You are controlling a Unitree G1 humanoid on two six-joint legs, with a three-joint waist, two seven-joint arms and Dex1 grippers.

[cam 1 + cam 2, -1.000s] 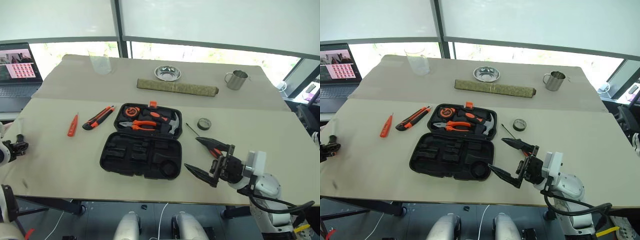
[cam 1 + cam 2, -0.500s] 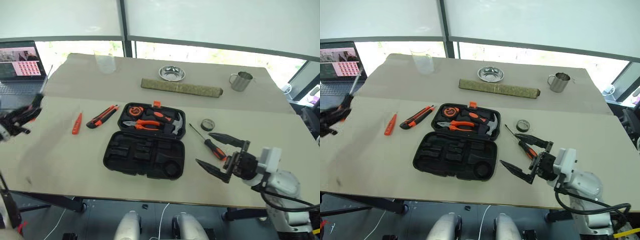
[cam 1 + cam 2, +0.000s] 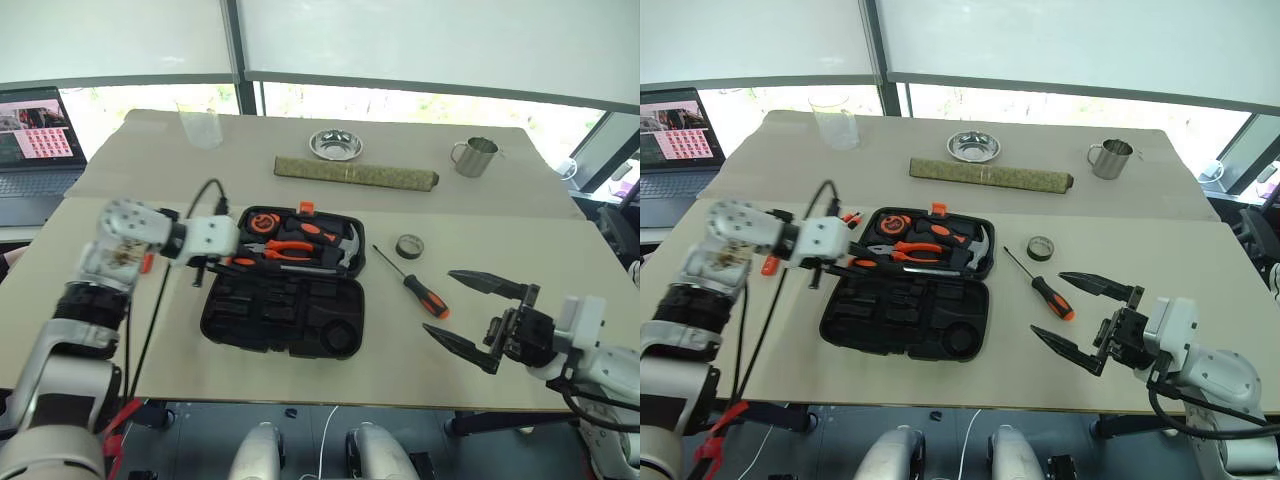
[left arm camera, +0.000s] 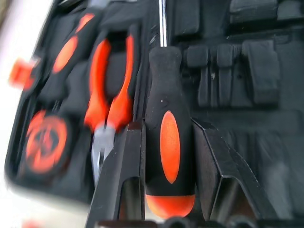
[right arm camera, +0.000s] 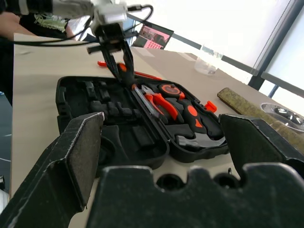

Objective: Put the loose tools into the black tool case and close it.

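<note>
CHANGE: left gripper (image 4: 164,137), out at the table's left edge a second ago, now hangs over the open flat black plastic tool case (image 3: 285,310), clamping an orange-and-black screwdriver (image 4: 167,142) | MEANING: ready to seat (second screwdriver (image 3: 412,283) waits beside the case) | right gripper (image 3: 478,315) spread wide, empty

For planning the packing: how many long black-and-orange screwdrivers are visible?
2. One screwdriver is in the left gripper over the open black tool case; the other screwdriver lies on the table right of it. The arm may hide more.
</note>
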